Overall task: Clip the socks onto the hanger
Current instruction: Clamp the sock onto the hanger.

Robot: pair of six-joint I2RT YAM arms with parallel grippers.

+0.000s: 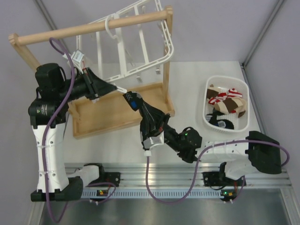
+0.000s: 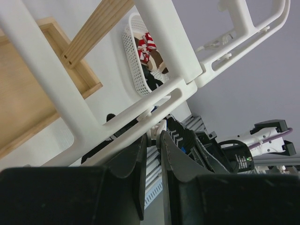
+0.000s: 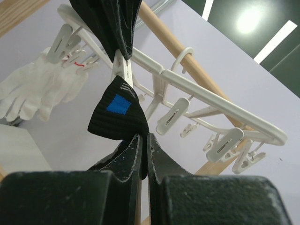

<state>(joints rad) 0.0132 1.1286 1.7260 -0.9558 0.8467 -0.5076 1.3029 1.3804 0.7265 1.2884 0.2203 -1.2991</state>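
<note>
At the near edge of the white hanger, which hangs by its hook from the wooden rail stand on the far left of the table, both arms meet over a single clip. The left gripper reaches in from the left with its fingers drawn together on that clip, apparently squeezing it. Just to its right, the right gripper is clamped tight on a black sock with a blue patch and holds it up from below. The sock's upper corner touches the clip's lower end. Whether the fabric already sits between the clip's teeth cannot be told from these views.

The step in hand looks like the clipping itself: one arm works the clip while the other feeds the sock into it. Other socks lie in the white basket at the right of the table, well apart from the hanger, so the job appears far from finished.

The next move seems to call for a small push of the sock's edge deeper into the clip. The left fingers should then ease off so the clip bites. The right gripper should let go only after that, or the limp fabric may slip free and drop.
</note>
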